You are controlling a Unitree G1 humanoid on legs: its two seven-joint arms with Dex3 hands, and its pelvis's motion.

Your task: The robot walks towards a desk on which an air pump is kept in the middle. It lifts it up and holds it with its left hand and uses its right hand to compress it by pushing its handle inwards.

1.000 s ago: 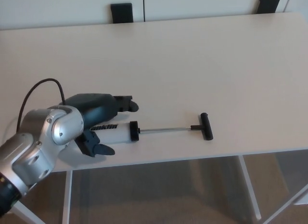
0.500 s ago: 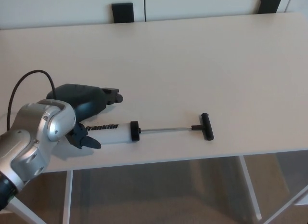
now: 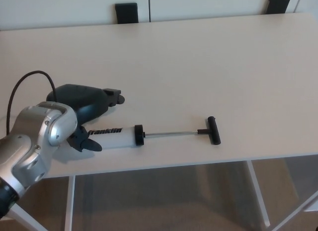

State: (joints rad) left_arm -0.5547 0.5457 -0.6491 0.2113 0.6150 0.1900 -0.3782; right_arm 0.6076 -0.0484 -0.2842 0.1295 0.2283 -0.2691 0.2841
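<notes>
The air pump lies flat near the desk's front edge: a white barrel (image 3: pixel 113 136) with black lettering, a black collar (image 3: pixel 138 135), a thin metal rod (image 3: pixel 171 134) drawn out to the right, and a black T-handle (image 3: pixel 213 130). My left hand (image 3: pixel 90 108) hovers at the barrel's left end and is open. Its upper fingers (image 3: pixel 116 97) point right, behind the barrel, while the thumb (image 3: pixel 91 144) sits in front of it. The barrel's left tip is hidden under the hand. My right hand does not show.
The pale desk (image 3: pixel 198 67) fills the view, with its front edge just below the pump. Two black handle-like fittings show against the white cabinet fronts at the far edge. A black cable (image 3: pixel 27 84) loops off my left forearm (image 3: pixel 35 146). White desk legs and floor show below.
My left hand has drawn back to the left, from over the barrel near the collar to the barrel's left end. The pump has not moved.
</notes>
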